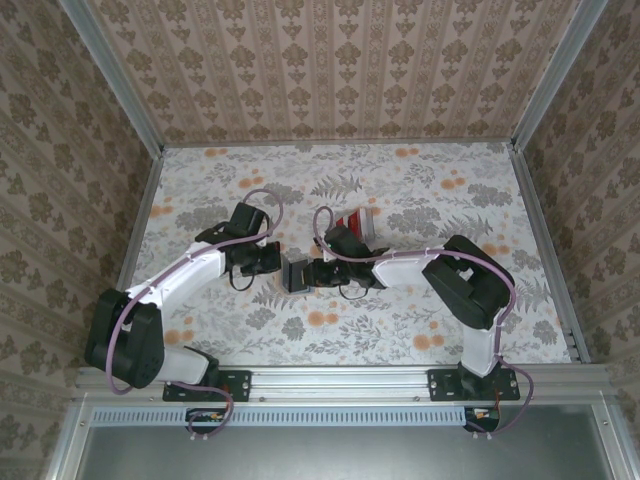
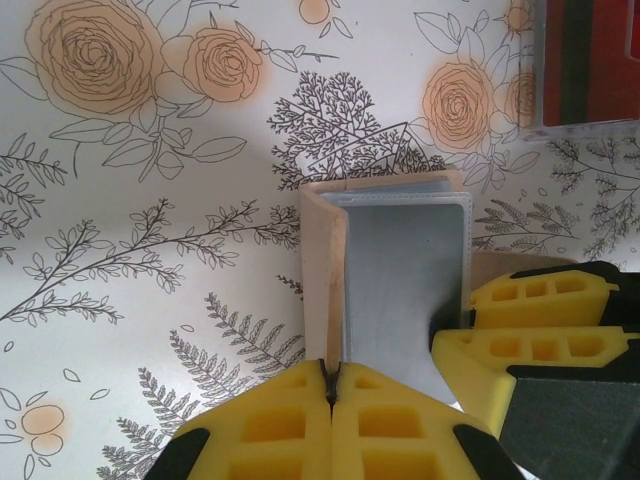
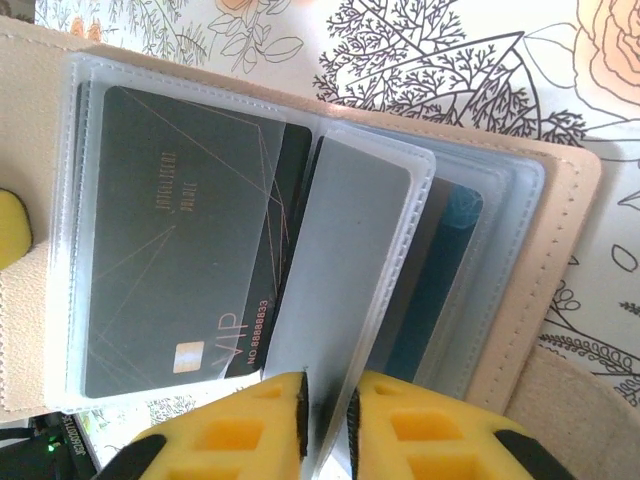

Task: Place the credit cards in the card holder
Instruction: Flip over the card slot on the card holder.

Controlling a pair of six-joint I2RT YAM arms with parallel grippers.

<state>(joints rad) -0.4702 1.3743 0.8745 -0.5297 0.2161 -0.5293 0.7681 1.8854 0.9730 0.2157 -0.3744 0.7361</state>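
And the left gripper (image 2: 330,385) clamps the card holder (image 2: 400,270) by its tan edge, the right gripper (image 3: 328,400) nips one clear sleeve (image 3: 345,260), two cards sit inside, a dark VIP card (image 3: 170,240) and a blue card (image 3: 445,270), with open table (image 2: 150,250) around.

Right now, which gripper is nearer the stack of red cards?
Right. The right gripper grips the card holder from the right, just in front of the red cards. The left gripper clamps the holder's left edge, farther from the stack.

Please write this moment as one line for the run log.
left fingers: shut on card holder cover | right fingers: pinch one clear sleeve | dark card: inside sleeve | red cards: outside holder
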